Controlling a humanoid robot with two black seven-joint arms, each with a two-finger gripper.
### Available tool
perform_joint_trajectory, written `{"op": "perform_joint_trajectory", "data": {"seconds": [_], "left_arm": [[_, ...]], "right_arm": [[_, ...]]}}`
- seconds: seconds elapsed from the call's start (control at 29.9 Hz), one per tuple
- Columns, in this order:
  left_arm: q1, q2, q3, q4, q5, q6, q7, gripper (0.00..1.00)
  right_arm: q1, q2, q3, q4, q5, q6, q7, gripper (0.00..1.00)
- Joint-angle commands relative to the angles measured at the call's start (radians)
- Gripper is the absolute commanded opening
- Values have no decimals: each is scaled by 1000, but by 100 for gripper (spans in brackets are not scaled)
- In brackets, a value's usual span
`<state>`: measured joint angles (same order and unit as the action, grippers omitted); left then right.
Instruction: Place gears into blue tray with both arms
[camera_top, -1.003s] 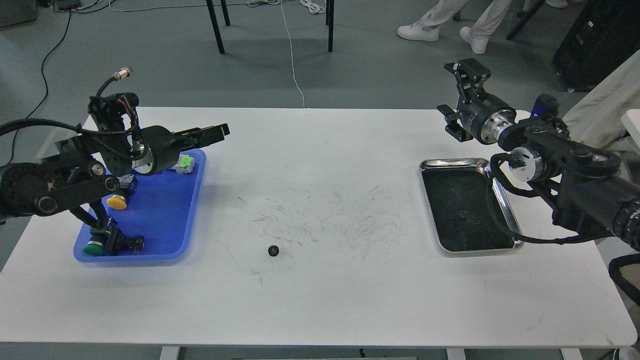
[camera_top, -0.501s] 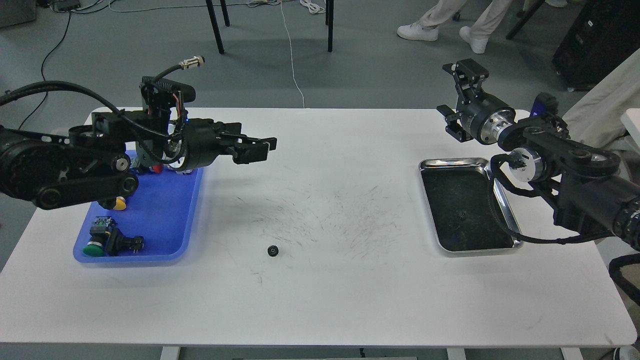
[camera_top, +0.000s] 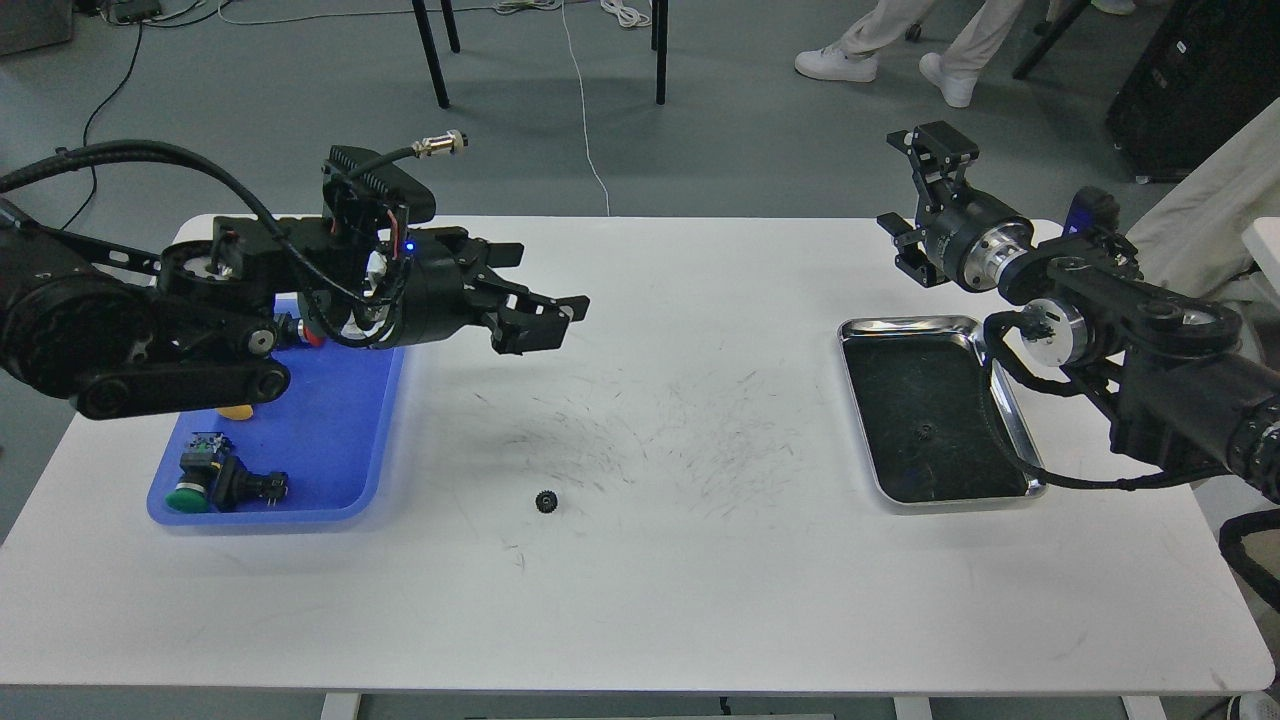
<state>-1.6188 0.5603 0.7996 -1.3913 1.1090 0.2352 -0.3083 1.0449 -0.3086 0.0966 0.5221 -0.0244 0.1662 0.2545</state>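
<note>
Head view | left pincer (camera_top: 545, 318) open, empty, above table | right pincer (camera_top: 915, 195) unclear

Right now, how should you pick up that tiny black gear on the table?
Probably from straight above: the gear lies flat on the table, so pinch its toothed rim on two opposite sides. The left claw is open and nearest.

The left arm reaches in level from the left, its gripper (camera_top: 545, 320) spread apart and empty. The right arm bends up from the right edge; its gripper (camera_top: 925, 200) points away, fingers indistinct.
</note>
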Motion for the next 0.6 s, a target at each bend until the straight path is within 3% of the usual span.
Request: {"op": "perform_joint_trajectory", "data": {"seconds": [0.0, 0.07, 0.13, 0.33, 0.57], "left_arm": [[-27, 1, 55, -11, 32, 36, -98, 99], [-32, -2, 69, -11, 99, 45, -132, 99], [-33, -13, 69, -12, 117, 55, -140, 99], [-9, -77, 148, -5, 230, 139, -137, 99], [56, -138, 161, 29, 242, 154, -135, 98]], "right_arm": [[-3, -1, 8, -2, 0, 4, 0, 96], [-25, -3, 14, -2, 0, 1, 15, 96], [-34, -4, 21, -4, 0, 1, 40, 96], [-69, -13, 78, -4, 0, -1, 57, 96], [-118, -23, 95, -2, 0, -2, 80, 96]]}}
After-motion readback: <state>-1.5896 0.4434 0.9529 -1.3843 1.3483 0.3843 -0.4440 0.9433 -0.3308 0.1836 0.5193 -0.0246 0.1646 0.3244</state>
